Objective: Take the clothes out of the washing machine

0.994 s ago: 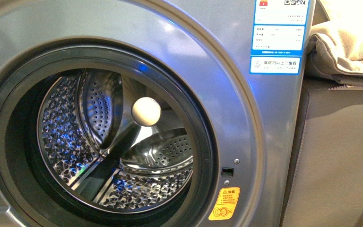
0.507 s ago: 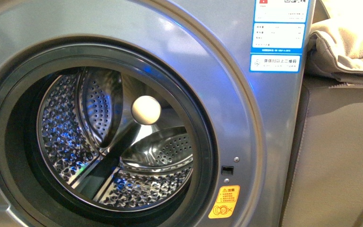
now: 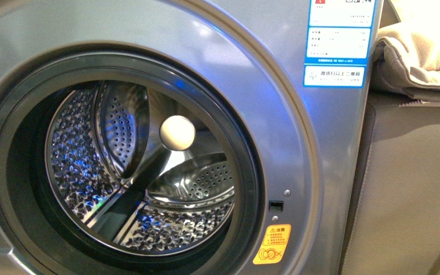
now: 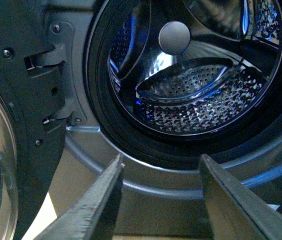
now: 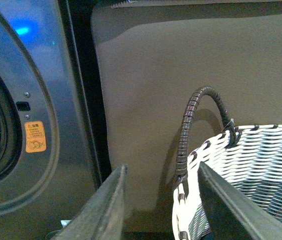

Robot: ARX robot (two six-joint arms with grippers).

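Change: front view almost unchanged from a second ago; only a slight frame drift, nothing moved in the drum.
Washing machine (image 3: 298,172): grey metal, door swung open, dark rubber rim round the porthole.
Drum (image 3: 91,172): perforated steel, shiny, curved paddles; looks bare.
Clothes: none visible in any view; likely already out, or hidden.
Left claw (image 4: 160,200): spread, empty, below the drum mouth.
Right claw (image 5: 160,205): spread, empty, beside the basket (image 5: 250,170).
Basket: white woven, dark wrapped handle.
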